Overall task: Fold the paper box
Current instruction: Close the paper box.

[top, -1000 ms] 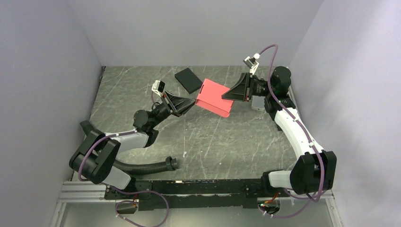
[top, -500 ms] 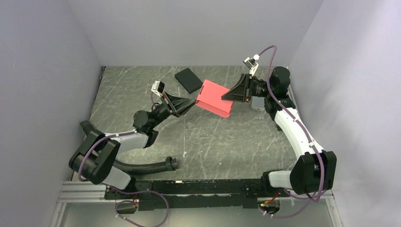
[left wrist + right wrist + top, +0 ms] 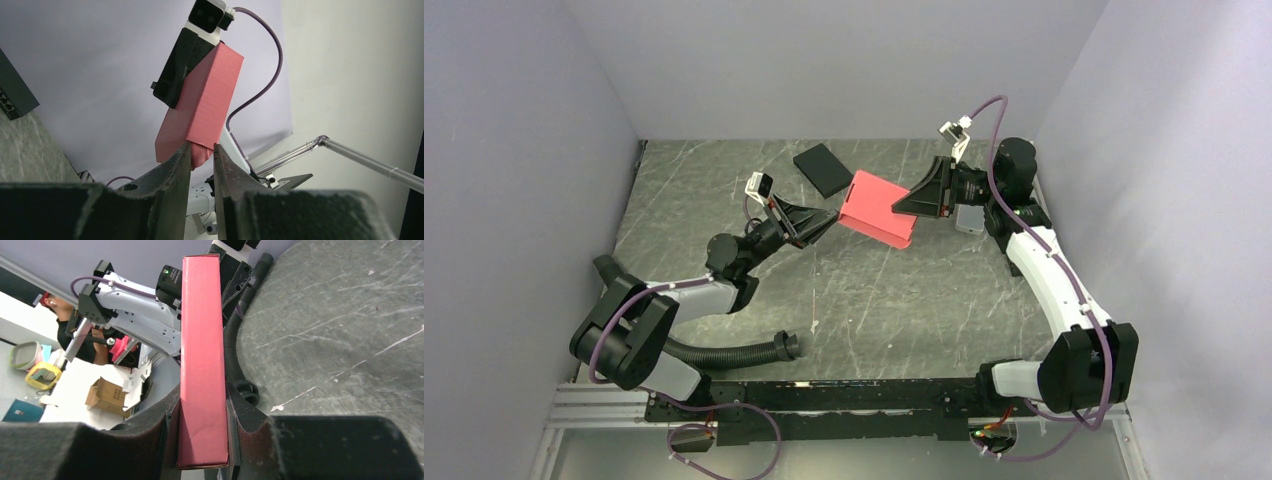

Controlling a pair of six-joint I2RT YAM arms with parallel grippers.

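Top view, lower left of frame: a black corrugated hose (image 3: 724,352) lies on the grey marbled table (image 3: 904,310), near the left arm's base.

Left of centre: the left gripper (image 3: 826,224) points toward the frame's upper right. In the left wrist view its claw (image 3: 202,152) is clenched on the lowest corner of the paper box (image 3: 205,100), with a small tab of red card nipped between the two fingers (image 3: 175,165).

Upper centre: a black flat box (image 3: 822,170) lies on the table, just beyond the left gripper and apart from the red box.

Centre of the top view: the paper box (image 3: 876,208) is assembled into a flat rectangular shape with an end flap still open. It is held tilted between the two grippers and appears clear of the table surface.

Right of centre: the right gripper (image 3: 906,206) meets the box's right side. In the right wrist view the claw (image 3: 202,440) is grasping the box (image 3: 201,350) across its narrow thickness, with a foam pad (image 3: 169,435) pressed against each broad face.
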